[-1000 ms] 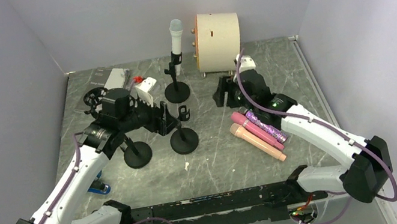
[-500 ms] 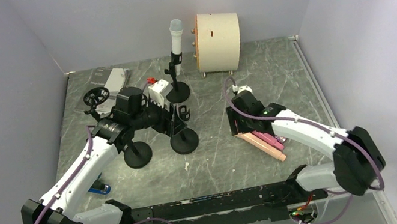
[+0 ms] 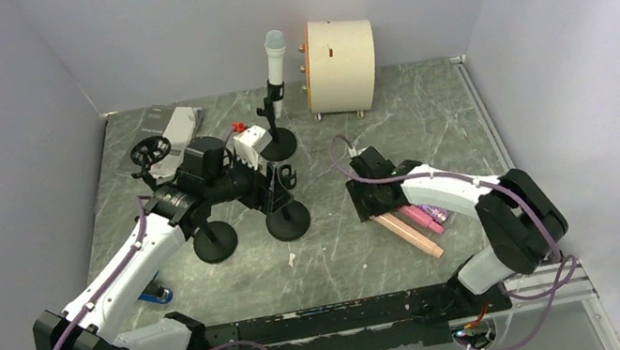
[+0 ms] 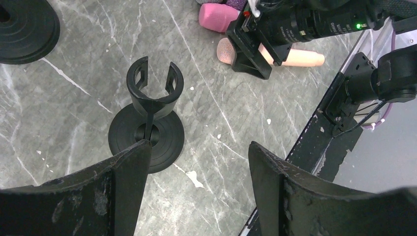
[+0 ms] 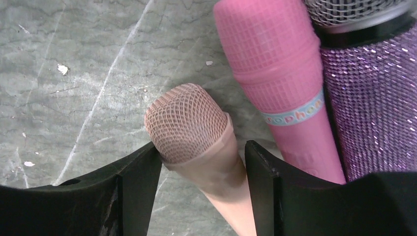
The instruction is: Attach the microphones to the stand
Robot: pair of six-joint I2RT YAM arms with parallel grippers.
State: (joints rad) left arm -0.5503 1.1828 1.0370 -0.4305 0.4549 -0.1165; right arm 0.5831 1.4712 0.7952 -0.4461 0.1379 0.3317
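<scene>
The peach mic (image 3: 412,236) lies on the table beside the pink mic (image 3: 423,218) and the purple glitter mic (image 3: 436,211). My right gripper (image 3: 366,202) is open and low over the table. In the right wrist view the right gripper (image 5: 201,147) straddles the peach mic (image 5: 189,120) just behind its mesh head, with the pink mic (image 5: 275,54) and the purple mic (image 5: 373,98) to the right. The white mic (image 3: 275,55) stands in the back stand (image 3: 278,142). My left gripper (image 4: 199,147) is open and empty above a stand with an empty clip (image 4: 155,86).
A second empty stand (image 3: 215,241) is left of the clip stand's base (image 3: 288,219). A beige drum (image 3: 340,65) stands at the back. A white box (image 3: 251,142), a black wheel (image 3: 150,149) and a grey booklet (image 3: 178,121) lie at the back left. A black rail (image 3: 330,319) runs along the front.
My right gripper has come forward and down from behind the mics to the peach mic's head. My left gripper shifted slightly over the clip stand, then held still.
</scene>
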